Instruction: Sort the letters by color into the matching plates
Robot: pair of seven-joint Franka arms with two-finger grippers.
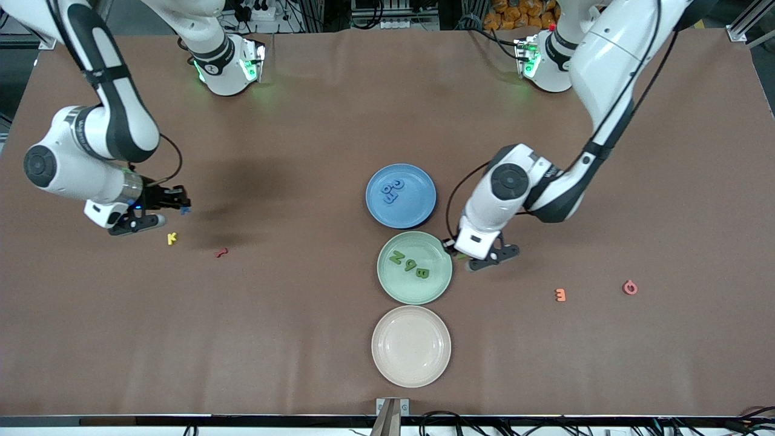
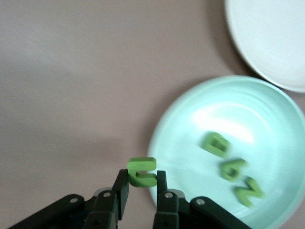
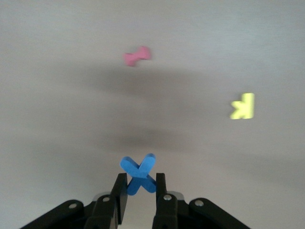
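Left tool (image 2: pixel 141 187) grips green letter (image 2: pixel 141 171) just beside mint plate (image 2: pixel 176 119) rim: clear rim before release; right tool (image 3: pixel 141 191) pinches blue X (image 3: pixel 138 174) over worktop (image 1: pixel 290 315), well apart from that plate.

A: What stands by the green plate (image 1: pixel 387 284)?
B: The blue plate (image 1: pixel 418 209) at twelve o'clock, the cream plate (image 1: pixel 387 363) at six, nearly touching.
A: Open room?
B: Bare table (image 1: pixel 290 315) at nine o'clock.
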